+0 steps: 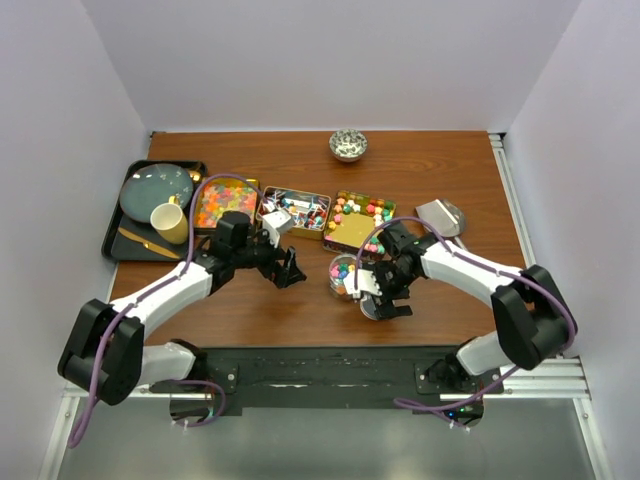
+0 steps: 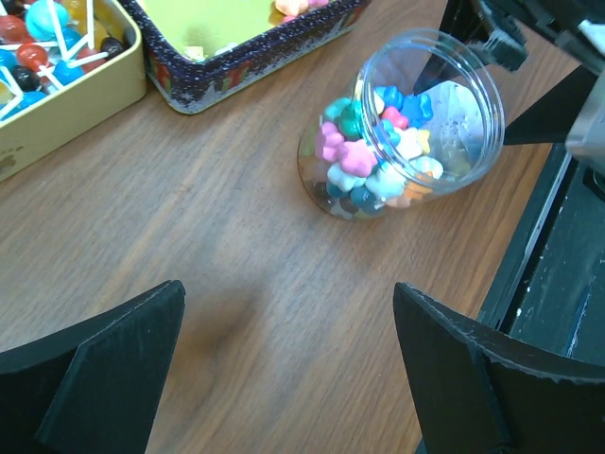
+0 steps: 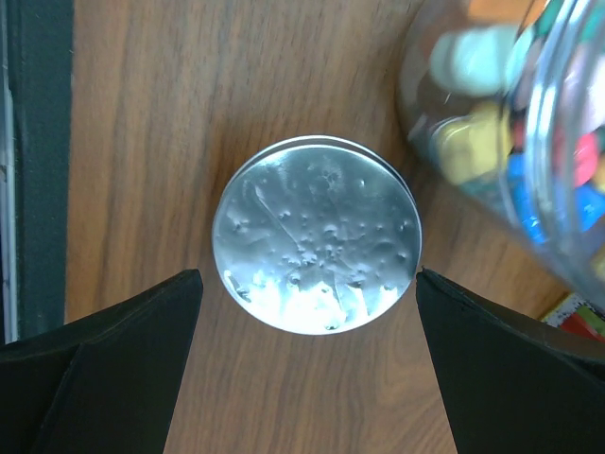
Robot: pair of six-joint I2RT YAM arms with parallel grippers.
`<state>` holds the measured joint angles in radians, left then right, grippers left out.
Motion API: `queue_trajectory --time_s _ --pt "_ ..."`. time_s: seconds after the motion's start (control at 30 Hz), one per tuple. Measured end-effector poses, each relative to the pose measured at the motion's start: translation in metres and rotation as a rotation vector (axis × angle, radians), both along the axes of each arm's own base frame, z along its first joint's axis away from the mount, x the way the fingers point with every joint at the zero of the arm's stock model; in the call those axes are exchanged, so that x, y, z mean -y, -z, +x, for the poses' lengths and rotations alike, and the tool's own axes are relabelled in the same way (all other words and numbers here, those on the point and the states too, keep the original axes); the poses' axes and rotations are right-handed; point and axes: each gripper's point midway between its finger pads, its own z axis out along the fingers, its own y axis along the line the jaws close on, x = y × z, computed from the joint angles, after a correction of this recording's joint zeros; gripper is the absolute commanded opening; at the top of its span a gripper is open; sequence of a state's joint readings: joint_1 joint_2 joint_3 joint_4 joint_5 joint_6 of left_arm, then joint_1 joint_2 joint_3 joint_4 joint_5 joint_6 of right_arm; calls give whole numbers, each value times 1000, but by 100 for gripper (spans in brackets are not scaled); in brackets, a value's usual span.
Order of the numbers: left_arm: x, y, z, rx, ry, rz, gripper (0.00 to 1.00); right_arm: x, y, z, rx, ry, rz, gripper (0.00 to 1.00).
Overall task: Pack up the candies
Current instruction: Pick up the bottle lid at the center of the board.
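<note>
1. The left gripper (image 2: 288, 378) is open wide and holds nothing. Only the brown table (image 2: 236, 284) shows between its two black fingers.
2. The right gripper (image 3: 307, 369) is open wide too. It holds nothing.
3. A round silver lid (image 3: 317, 246) lies flat on the table between the right gripper's fingers. A thin strip of wood shows on each side of it.
4. A clear jar (image 2: 463, 113) stands on the table just beside the lid, between the two grippers. Its mouth is open.
5. Some candies (image 2: 364, 156) are in the jar. They are pink, blue, green, white and yellow lumps, and they fill the lower part.
6. More candies sit in three open tins behind the jar.
7. The left tin (image 1: 222, 205) has orange and yellow ones.
8. The middle tin (image 1: 295, 210) has red, blue and white ones.
9. The right tin (image 1: 352, 232) has bright ones along its far side. Much of its yellow floor shows.
10. A dark tray (image 1: 118, 235) sits at the left side of the table. It holds a plate (image 1: 155, 188) and a yellow cup (image 1: 170, 222).
</note>
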<state>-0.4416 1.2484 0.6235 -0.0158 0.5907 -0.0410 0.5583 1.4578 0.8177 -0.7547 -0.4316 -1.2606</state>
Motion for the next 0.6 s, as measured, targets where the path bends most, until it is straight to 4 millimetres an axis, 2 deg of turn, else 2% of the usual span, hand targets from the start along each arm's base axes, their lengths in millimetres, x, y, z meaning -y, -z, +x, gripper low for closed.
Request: queue_trajectory --time_s 0.3,0.5,0.53,0.6 --pt "-4 1 2 0 -10 -6 96 1 8 3 8 -31 -25 99" --pt "-3 1 2 6 -8 -11 95 -8 12 2 32 -49 -9 99" --pt "-3 1 3 8 -7 -12 94 -9 13 2 31 -47 -8 97" --pt "-2 1 3 7 -4 -14 94 -10 14 2 32 -42 -5 87"
